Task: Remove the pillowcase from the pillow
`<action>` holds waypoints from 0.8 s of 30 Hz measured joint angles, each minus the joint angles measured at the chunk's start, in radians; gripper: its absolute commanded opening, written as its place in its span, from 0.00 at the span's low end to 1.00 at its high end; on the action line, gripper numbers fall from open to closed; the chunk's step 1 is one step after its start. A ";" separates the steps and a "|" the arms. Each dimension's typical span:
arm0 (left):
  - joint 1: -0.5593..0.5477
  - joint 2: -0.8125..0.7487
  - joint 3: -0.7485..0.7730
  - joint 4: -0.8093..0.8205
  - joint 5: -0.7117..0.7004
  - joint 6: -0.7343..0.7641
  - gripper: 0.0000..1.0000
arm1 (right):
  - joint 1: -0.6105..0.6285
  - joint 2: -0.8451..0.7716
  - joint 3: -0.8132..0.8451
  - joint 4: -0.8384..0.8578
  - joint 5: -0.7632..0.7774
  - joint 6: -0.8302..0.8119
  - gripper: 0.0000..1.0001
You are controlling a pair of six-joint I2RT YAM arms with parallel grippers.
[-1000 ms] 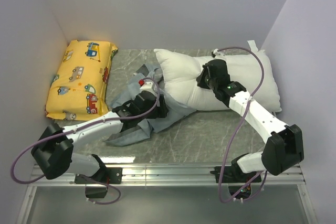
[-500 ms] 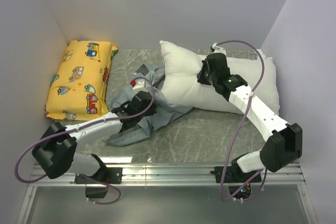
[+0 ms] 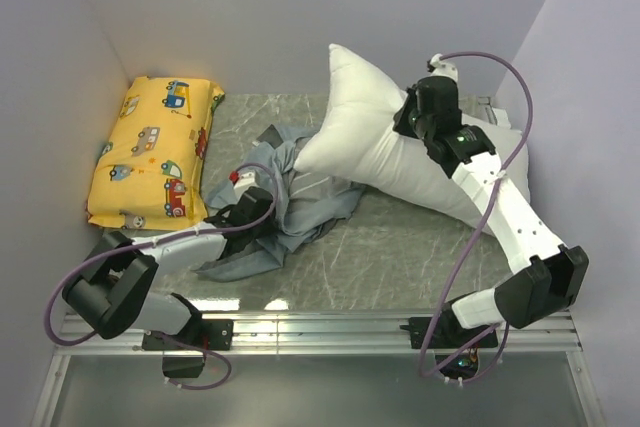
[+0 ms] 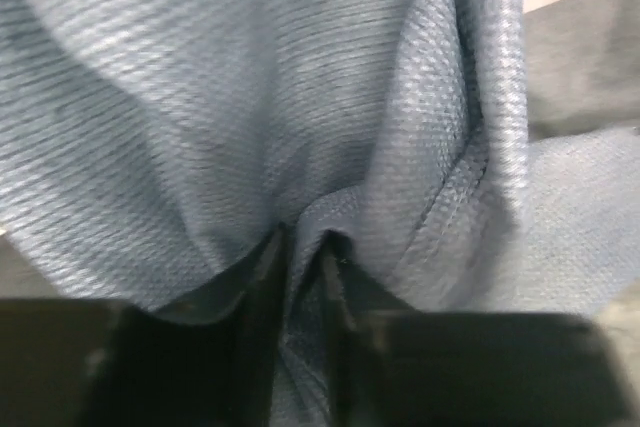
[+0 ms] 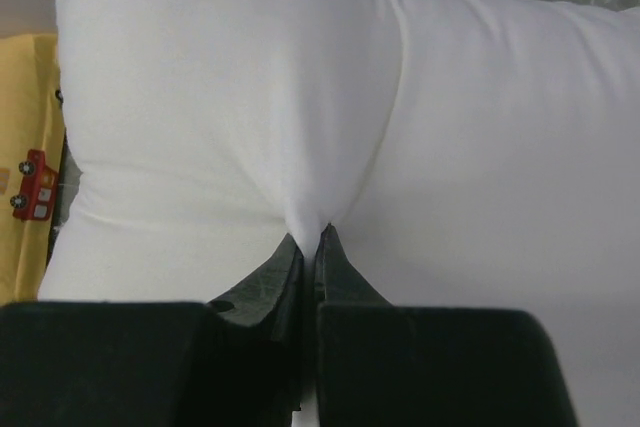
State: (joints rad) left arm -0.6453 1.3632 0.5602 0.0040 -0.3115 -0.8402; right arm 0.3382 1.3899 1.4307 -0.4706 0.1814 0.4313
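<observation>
The white pillow (image 3: pixel 365 137) is tilted up, its left corner high near the back wall and its right end low by the right wall. My right gripper (image 3: pixel 418 119) is shut on a pinch of its cover; the right wrist view shows the pillow (image 5: pixel 220 97) puckered into the right gripper (image 5: pixel 311 238). The blue-grey pillowcase (image 3: pixel 300 197) lies crumpled on the table, touching the pillow's lower left edge. My left gripper (image 3: pixel 268 217) sits low on its near-left part. In the left wrist view the pillowcase (image 4: pixel 250 97) fills the frame, with a fold clamped in the left gripper (image 4: pixel 302 252).
A yellow cushion with cartoon vehicles (image 3: pixel 155 152) lies against the left wall and also shows as the yellow cushion (image 5: pixel 25 177) in the right wrist view. The grey marble tabletop (image 3: pixel 400 247) is bare in front of the pillow. Walls close in on the left, back and right.
My right gripper has lifted the pillow up and to the right, raising its left end off the pillowcase. My left gripper has drawn back to the near left and closed on the fabric.
</observation>
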 measured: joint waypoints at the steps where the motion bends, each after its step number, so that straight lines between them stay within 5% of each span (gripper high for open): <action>1: 0.000 0.000 0.004 0.003 0.004 0.001 0.34 | 0.019 0.001 0.000 -0.004 0.008 0.000 0.00; 5: 0.000 -0.012 0.055 -0.001 0.023 0.019 0.67 | 0.112 0.024 0.011 -0.026 0.016 0.008 0.00; 8: 0.000 -0.093 0.068 -0.010 0.031 0.016 0.77 | 0.160 0.073 0.060 -0.039 0.008 0.023 0.00; 17: 0.012 -0.546 0.073 -0.216 -0.080 -0.042 0.81 | 0.209 0.186 0.124 -0.005 -0.005 0.056 0.00; 24: 0.013 -0.602 0.209 -0.325 -0.101 0.006 0.79 | 0.271 0.255 -0.003 0.161 -0.052 0.100 0.00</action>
State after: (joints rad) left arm -0.6323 0.7612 0.7692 -0.3210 -0.4126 -0.8341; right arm 0.6094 1.6451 1.4273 -0.3092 0.1295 0.5316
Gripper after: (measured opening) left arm 0.803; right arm 0.040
